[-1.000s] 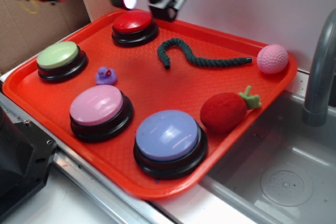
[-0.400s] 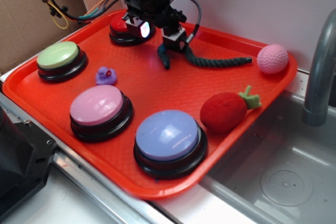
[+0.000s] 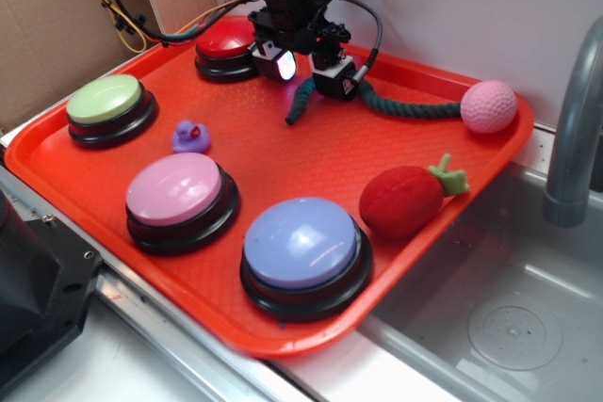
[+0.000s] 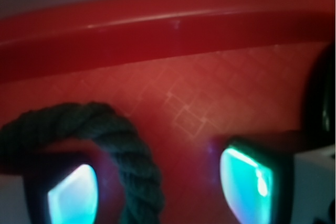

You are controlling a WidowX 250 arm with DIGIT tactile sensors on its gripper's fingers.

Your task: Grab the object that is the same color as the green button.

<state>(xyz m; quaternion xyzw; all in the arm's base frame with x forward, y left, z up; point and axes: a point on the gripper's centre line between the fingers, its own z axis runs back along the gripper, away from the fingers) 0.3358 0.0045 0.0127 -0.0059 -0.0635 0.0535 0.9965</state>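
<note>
The gripper (image 3: 306, 71) hangs low over the back of the red tray (image 3: 283, 162), its jaws spread apart and nothing clamped between them. In the wrist view the two fingers (image 4: 73, 192) glow teal at the bottom edge with a wide gap between them, and the curved end of the green rope (image 4: 121, 140) loops over and around the left-hand finger, its strand running down just inside that finger rather than through the middle of the gap. From outside, the rope (image 3: 415, 106) lies on the tray directly under the gripper; one short end curls forward and down from it, while the long part runs away toward the pink ball (image 3: 488, 105), so its long axis lies roughly across the tray toward that ball. Judging by this, a closing grip would need the rope centred between the fingers, and it looks off to one side. The bend of the rope under the gripper is hidden from the outside camera, and whether the fingertips touch the tray cannot be told. The green button (image 3: 105, 101) stands well apart from the rope, at the tray's left edge.
</note>
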